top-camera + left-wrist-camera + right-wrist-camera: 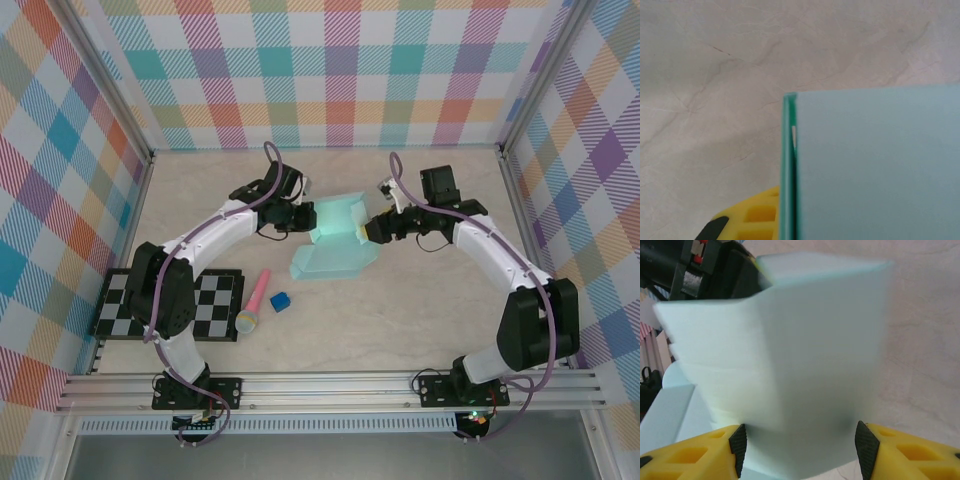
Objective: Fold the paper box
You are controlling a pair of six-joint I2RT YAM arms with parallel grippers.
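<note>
The paper box [335, 245] is pale mint card, partly folded, with panels standing up at mid-table. My left gripper [303, 216] is at its left edge, shut on an upright panel. In the left wrist view that panel [875, 165] covers the right half, and one yellow finger [747, 220] sits against its left face. My right gripper [372, 230] is at the box's right side. In the right wrist view it [801, 446] stands open, with a blurred card flap [790, 350] between its black pads [738, 447].
A pink toy microphone with a yellow head [254, 300] and a small dark blue cube [281, 301] lie in front of the box. A black-and-white checkerboard [170, 305] lies at the left near the arm base. Plaid walls and metal posts enclose the table.
</note>
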